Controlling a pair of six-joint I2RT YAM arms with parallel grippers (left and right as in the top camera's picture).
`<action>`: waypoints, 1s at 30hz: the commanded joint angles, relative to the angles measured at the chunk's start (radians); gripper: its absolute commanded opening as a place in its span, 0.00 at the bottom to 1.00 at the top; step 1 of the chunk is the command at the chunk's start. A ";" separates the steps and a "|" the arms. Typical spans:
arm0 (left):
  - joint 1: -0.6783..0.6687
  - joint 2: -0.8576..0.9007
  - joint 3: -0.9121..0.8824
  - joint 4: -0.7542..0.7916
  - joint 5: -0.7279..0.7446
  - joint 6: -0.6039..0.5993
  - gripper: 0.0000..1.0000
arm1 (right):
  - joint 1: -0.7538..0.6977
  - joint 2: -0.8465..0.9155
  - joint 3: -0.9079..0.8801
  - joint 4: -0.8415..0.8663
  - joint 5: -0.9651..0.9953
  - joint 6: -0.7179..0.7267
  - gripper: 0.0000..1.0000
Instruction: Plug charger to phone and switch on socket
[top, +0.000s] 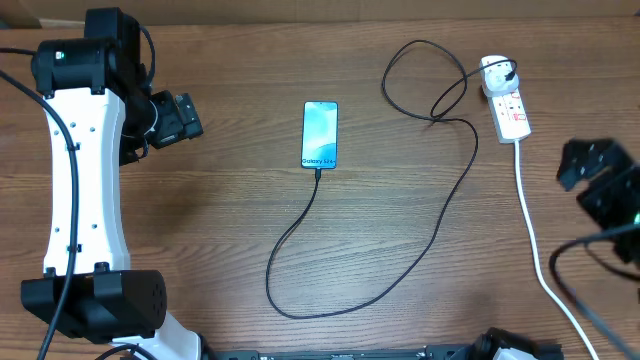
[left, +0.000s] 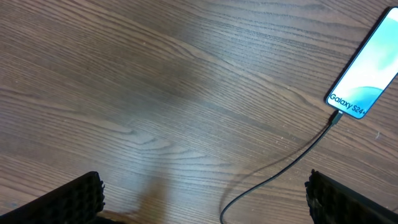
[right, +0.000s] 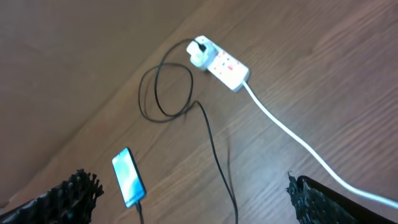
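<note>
Finds left gripper (top: 190, 117) spread wide, gripping nothing, over bare table (top: 250, 80). Places phone (top: 320, 134) ahead and to its right, well apart, face up, with open wood between. Notes charger (top: 440, 215) tip seated at phone's lower edge, cable sweeping wide, looping near table's far edge, plug in rounded end of socket (top: 508, 105). Finds right gripper (top: 592, 178) likewise spread and empty; socket ahead of it, apart; white cord (top: 530, 230) trailing just beside.
</note>
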 joint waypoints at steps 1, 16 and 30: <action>-0.007 0.004 -0.006 0.004 -0.011 -0.018 1.00 | 0.002 -0.058 -0.080 0.017 -0.019 -0.003 1.00; -0.007 0.004 -0.006 0.004 -0.011 -0.018 1.00 | 0.002 -0.056 -0.179 -0.194 -0.056 0.002 1.00; -0.007 0.004 -0.006 0.004 -0.011 -0.018 1.00 | 0.002 -0.049 -0.179 -0.201 -0.105 0.001 1.00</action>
